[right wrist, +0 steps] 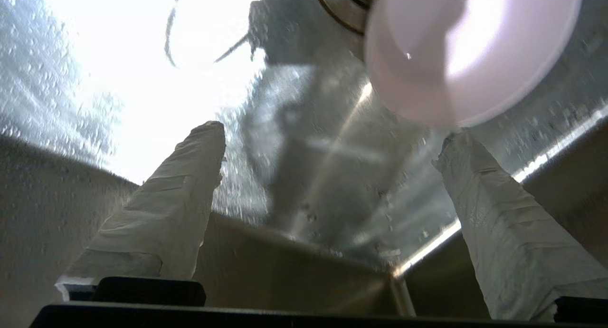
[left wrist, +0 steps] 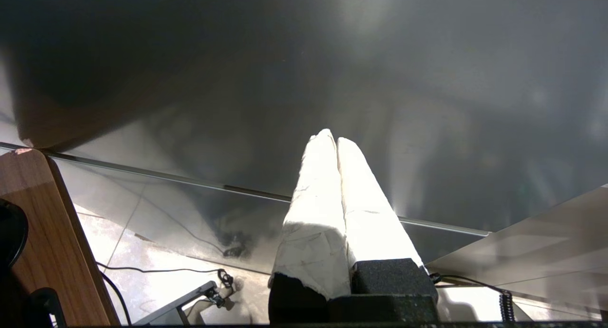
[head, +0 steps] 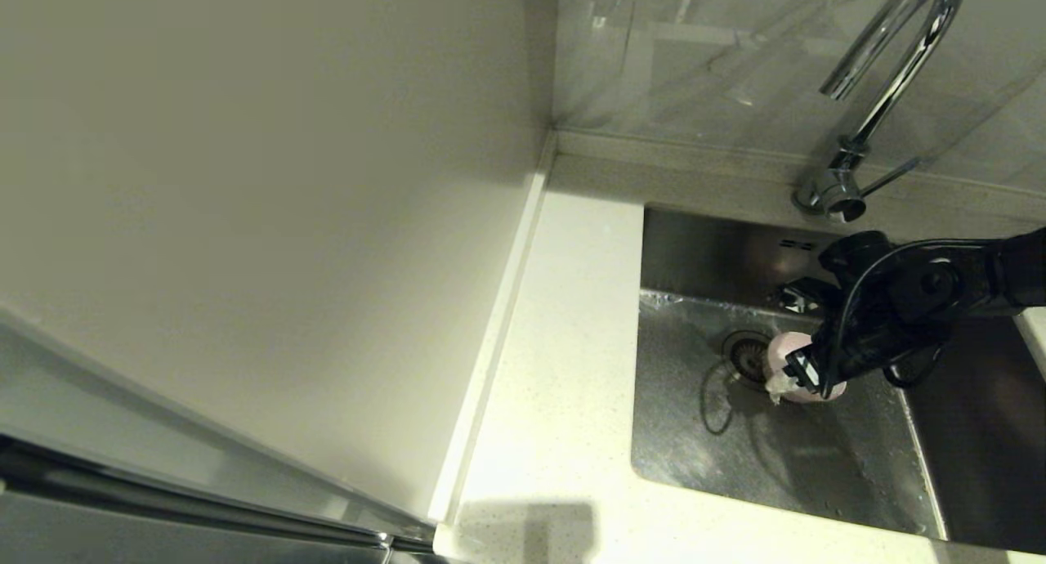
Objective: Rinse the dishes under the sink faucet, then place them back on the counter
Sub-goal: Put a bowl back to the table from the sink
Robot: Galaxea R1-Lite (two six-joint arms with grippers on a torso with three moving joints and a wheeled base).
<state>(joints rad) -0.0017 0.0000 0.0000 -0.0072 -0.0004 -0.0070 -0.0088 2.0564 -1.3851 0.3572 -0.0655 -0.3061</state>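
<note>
My right tool (right wrist: pixel 332 133) hung low in the sink (head: pixel 695 433), fingers spread wide and holding nothing; the pink bowl (right wrist: pixel 470 52) lay on the wet floor just past one fingertip, beside the drain (head: pixel 745 353); my left tool (left wrist: pixel 332 142) was parked elsewhere, pressed together. I judged this the pick-up step: next, straddle the rim and close.
</note>
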